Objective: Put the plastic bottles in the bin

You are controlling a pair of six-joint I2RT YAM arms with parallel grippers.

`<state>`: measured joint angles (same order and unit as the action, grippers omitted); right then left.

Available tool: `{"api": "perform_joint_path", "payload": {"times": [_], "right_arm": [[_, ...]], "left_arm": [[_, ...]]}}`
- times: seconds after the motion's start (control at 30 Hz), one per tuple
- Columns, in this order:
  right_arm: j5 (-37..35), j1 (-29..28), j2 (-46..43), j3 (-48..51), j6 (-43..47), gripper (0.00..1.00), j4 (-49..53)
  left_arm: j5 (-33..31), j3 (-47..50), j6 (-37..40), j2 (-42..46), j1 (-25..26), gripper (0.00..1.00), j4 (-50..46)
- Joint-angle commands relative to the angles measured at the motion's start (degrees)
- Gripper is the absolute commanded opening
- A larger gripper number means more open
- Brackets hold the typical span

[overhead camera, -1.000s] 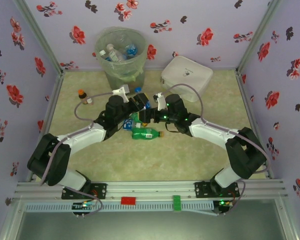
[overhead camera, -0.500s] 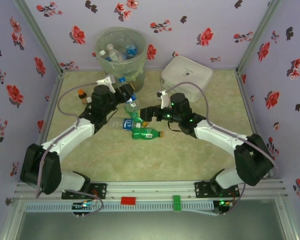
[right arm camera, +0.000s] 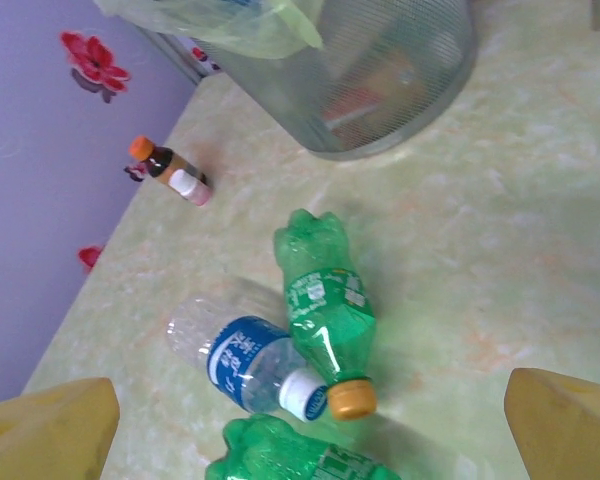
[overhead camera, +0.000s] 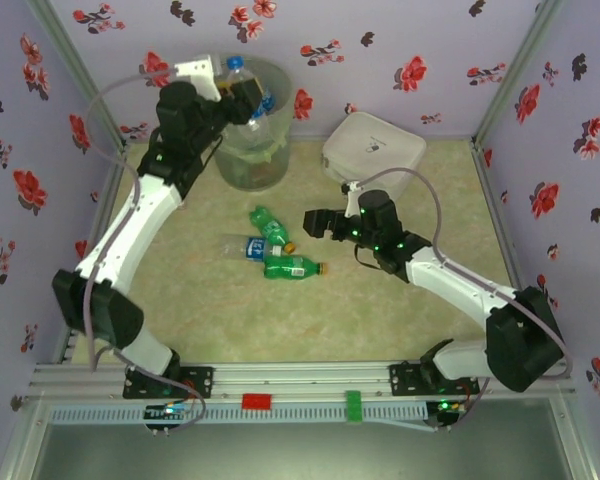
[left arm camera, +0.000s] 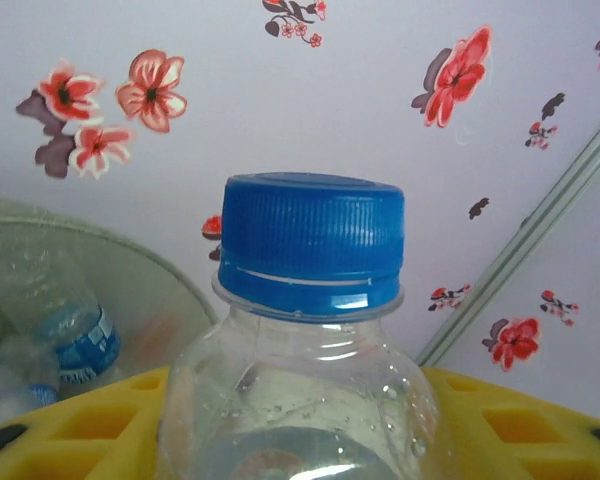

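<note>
Left hand (overhead camera: 240, 90) gripped a blue-capped bottle (overhead camera: 238, 68) above the bin (overhead camera: 280, 82) mouth; right hand (overhead camera: 310, 222), spread wide, hovered beside three loose bottles (overhead camera: 270, 226) before the bin.

Glossy clear plastic bottle (left arm camera: 300, 400), ribbed blue cap (left arm camera: 310, 245) — translucent grey bin (right arm camera: 380, 70), matt tabletop (right arm camera: 500, 250)

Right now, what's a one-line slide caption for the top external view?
Left gripper holds a blue-capped bottle over the bin; open right gripper faces three fallen bottles on the table.
</note>
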<state>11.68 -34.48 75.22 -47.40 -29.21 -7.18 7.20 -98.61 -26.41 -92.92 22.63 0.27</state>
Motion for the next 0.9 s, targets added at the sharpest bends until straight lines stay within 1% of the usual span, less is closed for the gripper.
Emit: {"api": "perform_joint_path", "payload": {"times": [0.0,0.13,0.23,0.33,0.4,0.5,0.6,0.63,0.67,0.7,0.8,0.83,0.87], "right_arm": [[-3.44,0.25,-2.55,1.05,-0.91,1.00,1.71],[-4.54,0.29,-4.64,1.77,-0.61,1.00,3.48],[-5.13,0.29,-6.39,2.26,-0.01,1.00,4.96],[-6.07,0.29,-8.59,3.37,0.13,1.00,5.80],[-6.83,0.29,-9.92,4.20,0.11,1.00,6.13],[-7.72,0.29,-11.51,5.02,-0.03,1.00,6.76],[-7.99,0.33,-12.23,5.21,0.00,1.00,7.00],[-7.91,0.29,-12.29,5.21,-0.05,1.00,6.94],[-7.90,0.35,-12.14,5.17,-0.01,1.00,6.99],[-7.90,0.32,-11.97,5.12,-0.01,1.00,6.99],[-7.74,0.29,-11.31,4.95,-0.31,1.00,7.00],[-7.73,0.31,-11.03,4.95,-0.43,1.00,6.92],[-7.64,0.33,-10.79,4.95,-0.60,1.00,6.84]], "left_arm": [[3.78,-11.70,5.46,-8.41,-0.99,0.30,-7.98],[3.56,-29.62,7.59,-20.72,-2.01,0.31,-15.09],[2.76,-43.42,7.65,-30.03,-3.01,0.30,-20.27],[2.28,-52.52,6.73,-37.15,-3.75,0.30,-22.68],[1.28,-53.66,6.40,-39.31,-4.08,0.30,-22.45],[0.58,-51.28,5.11,-40.27,-4.57,0.31,-21.25],[1.76,-48.14,3.32,-40.19,-4.76,0.37,-20.41],[2.22,-47.30,2.83,-40.13,-4.78,0.41,-20.17],[2.86,-46.83,2.34,-40.14,-4.79,0.47,-19.97],[3.30,-46.68,1.89,-40.13,-4.77,0.57,-20.00],[4.17,-46.61,1.27,-39.66,-4.78,0.92,-20.53],[4.22,-46.53,1.36,-39.26,-4.78,1.00,-20.75],[4.20,-46.27,1.66,-38.52,-4.79,1.00,-20.84]]}}
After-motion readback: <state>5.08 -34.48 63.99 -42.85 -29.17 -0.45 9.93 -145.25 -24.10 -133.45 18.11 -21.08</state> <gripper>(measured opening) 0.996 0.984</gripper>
